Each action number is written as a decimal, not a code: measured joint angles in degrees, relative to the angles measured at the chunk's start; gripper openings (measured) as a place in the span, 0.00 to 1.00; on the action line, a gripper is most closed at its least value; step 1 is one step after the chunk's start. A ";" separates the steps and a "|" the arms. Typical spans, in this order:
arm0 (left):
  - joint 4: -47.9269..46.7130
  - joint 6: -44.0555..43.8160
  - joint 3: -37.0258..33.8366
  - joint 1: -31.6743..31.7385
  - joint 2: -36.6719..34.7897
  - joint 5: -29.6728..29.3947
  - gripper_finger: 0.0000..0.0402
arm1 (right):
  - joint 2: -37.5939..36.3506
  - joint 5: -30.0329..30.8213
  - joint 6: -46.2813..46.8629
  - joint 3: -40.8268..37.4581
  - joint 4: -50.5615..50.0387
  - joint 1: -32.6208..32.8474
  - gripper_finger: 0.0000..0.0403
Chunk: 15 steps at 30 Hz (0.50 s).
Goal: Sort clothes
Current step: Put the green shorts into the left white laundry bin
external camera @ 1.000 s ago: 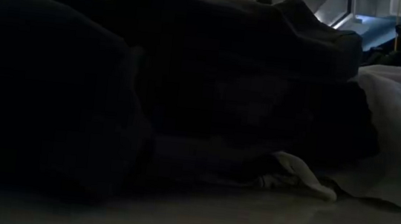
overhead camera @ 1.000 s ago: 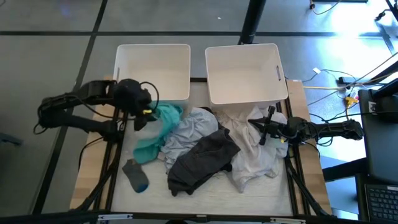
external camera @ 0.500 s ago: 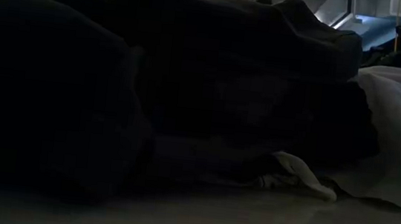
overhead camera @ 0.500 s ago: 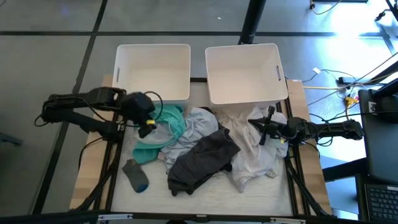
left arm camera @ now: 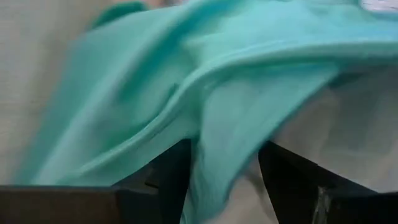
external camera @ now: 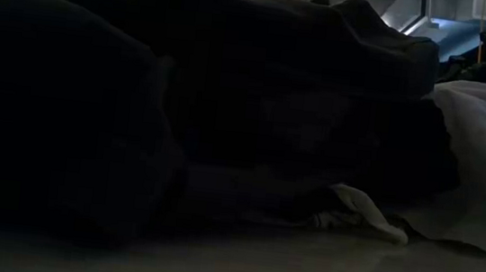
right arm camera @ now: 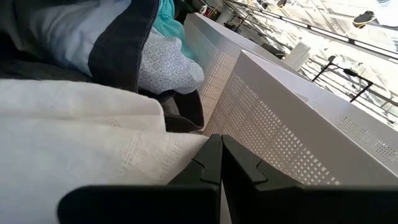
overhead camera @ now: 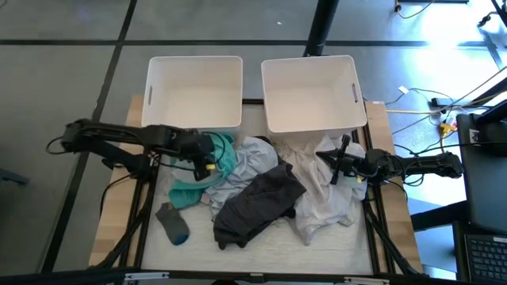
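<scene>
Since a second ago the left gripper (overhead camera: 207, 153) has dropped from beside the left bin (overhead camera: 194, 89) toward the teal shirt (overhead camera: 219, 156), jaws open above a fold, so pickup's starting. Right gripper (overhead camera: 342, 168) rests closed on white cloth (overhead camera: 325, 202).

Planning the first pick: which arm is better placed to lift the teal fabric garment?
Left: the left gripper is at the teal fabric garment, fabric below its open fingers. The right gripper rests shut across the pile.

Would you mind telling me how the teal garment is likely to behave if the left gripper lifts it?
The teal garment lies folded and creased below the left gripper's open fingers, so it will probably drape limply. It touches the light grey garment, so that may drag along.
</scene>
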 joint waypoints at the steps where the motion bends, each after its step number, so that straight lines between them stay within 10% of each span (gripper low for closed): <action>1: 1.76 0.89 -0.83 -0.02 0.57 1.01 0.45 | 0.00 0.00 0.00 -0.01 0.00 0.02 0.02; 15: 16.09 4.64 -11.04 0.97 12.84 -10.62 0.39 | 0.00 0.00 0.00 -0.02 0.00 0.01 0.02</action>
